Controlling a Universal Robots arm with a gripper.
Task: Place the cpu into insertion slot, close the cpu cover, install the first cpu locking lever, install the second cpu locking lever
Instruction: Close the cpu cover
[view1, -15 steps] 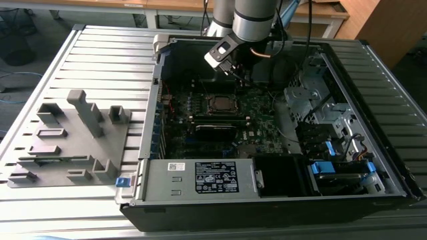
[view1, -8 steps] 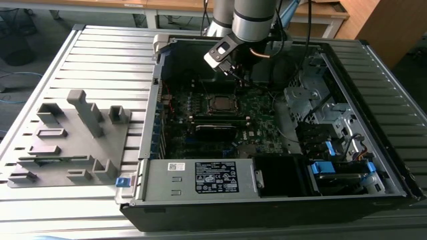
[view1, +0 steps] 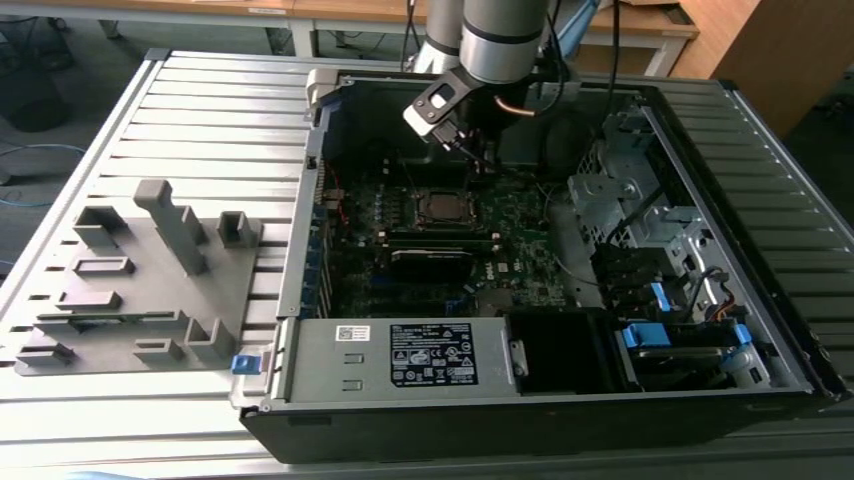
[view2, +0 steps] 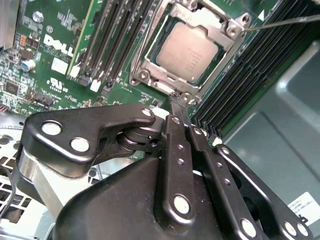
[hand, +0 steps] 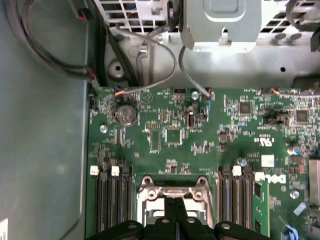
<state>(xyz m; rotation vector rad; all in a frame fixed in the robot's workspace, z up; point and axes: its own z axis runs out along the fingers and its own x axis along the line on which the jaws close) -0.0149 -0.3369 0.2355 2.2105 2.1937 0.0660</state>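
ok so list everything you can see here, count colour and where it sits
table: one, grey slats, under everything
computer case: one, black, open on the table
fixture: one, grey, at the exterior view's left of the case
power supply box: one, grey with white label, inside the case
motherboard: one, green, on the case floor
cpu: one, silver-grey, on the motherboard
cpu cover: one, silver, lying around the cpu
memory slots: several, black, flanking the cpu
robot arm: one, grey, above the case
gripper: one, black, shut, close to the cover's edge
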